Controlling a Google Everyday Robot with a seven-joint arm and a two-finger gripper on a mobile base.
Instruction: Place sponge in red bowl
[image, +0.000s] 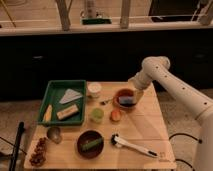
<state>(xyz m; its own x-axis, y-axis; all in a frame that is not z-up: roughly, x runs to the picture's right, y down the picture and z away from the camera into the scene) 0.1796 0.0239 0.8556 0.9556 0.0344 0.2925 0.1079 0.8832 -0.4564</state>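
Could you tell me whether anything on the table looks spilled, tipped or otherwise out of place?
Nothing stands out. The sponge lies inside the red bowl, and the gripper hangs at its right rim. The green tray, white cup and brown bowl sit level, and I see no spill.

green tray (66, 83), brown bowl (81, 141), white brush (134, 146)

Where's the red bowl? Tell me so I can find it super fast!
Find the wooden table, then look at its far right part, where the white arm's end effector hangs by the rim. The red bowl sits there, right of the white cup. Unlike the brown bowl near the front, it is reddish-orange and holds a blue sponge.
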